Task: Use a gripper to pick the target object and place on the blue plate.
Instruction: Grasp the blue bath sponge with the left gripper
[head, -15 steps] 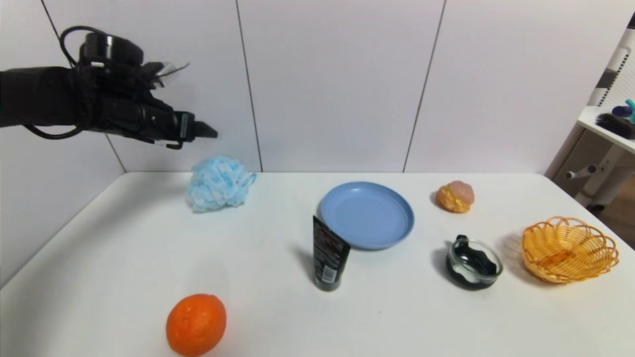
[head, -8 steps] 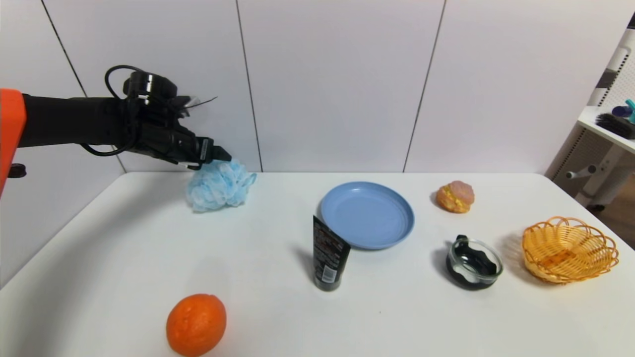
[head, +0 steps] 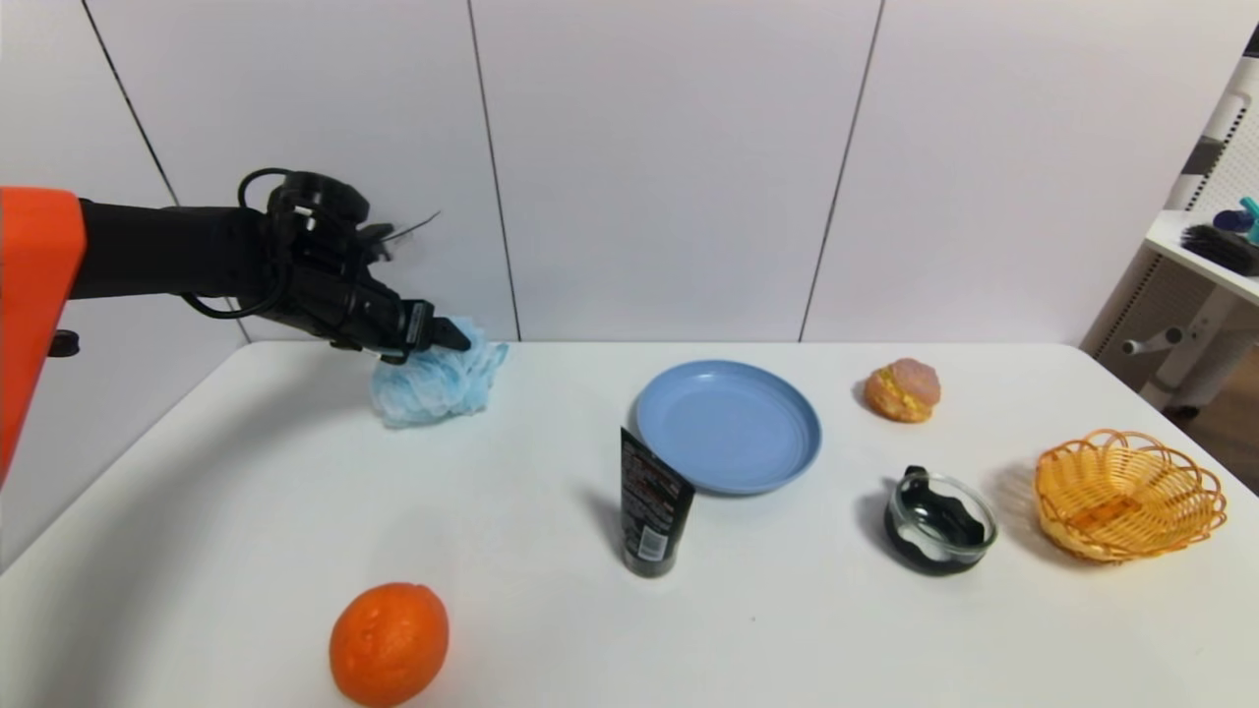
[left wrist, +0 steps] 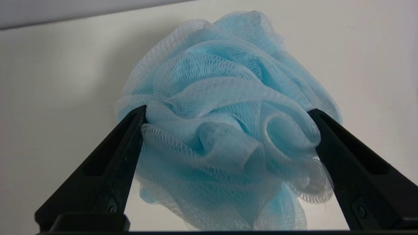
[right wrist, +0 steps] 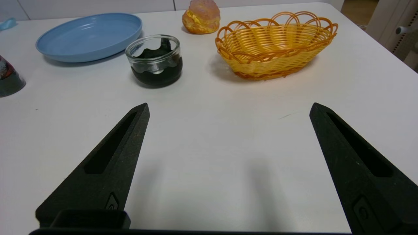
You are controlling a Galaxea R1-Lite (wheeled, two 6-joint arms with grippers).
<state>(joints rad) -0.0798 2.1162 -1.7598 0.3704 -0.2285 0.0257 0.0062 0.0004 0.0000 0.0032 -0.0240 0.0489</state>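
Both jaws of the left gripper (left wrist: 228,112) stood wide apart around the bath pouf (left wrist: 228,130) near the table's (head: 246,511) far left corner; the right gripper (right wrist: 228,109) hung parted, idle

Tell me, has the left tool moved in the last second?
Yes. The left tool dropped from above the pouf down onto it, toward the table.

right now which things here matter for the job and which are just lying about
In the job: left hand, open around the bath pouf; blue plate.

Lying about: orange, black tube, bun, glass bowl, basket.
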